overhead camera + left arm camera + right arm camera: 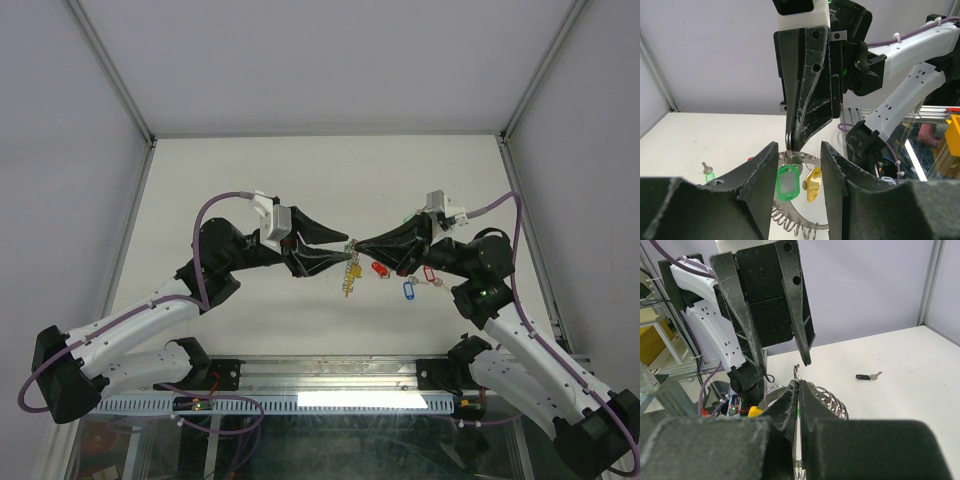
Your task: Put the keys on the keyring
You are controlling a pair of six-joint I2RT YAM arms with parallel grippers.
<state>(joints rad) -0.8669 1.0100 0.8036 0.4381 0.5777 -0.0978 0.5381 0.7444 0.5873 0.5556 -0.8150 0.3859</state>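
Note:
The keyring point(349, 270) hangs upright in the air between the two grippers, with its coil point(792, 222) and yellow segment point(813, 184) low. My left gripper point(799, 150) has its jaws partly apart, one on each side of the ring, and is closing on it. From the other side my right gripper point(792, 144) is shut on the small split ring of a green-tagged key point(788, 182), which dangles at the keyring's top. The right wrist view shows its shut fingertips point(799, 382) in front of the coil point(832, 400). More keys lie on the table: red point(379, 270) and blue point(408, 290).
A red-rimmed key tag point(430, 273) lies under the right arm. A black-tagged key point(867, 376) and a second green-tagged key point(708, 175) lie on the white table. Frame posts stand at the table's corners, and a metal rail point(330, 400) runs along the near edge.

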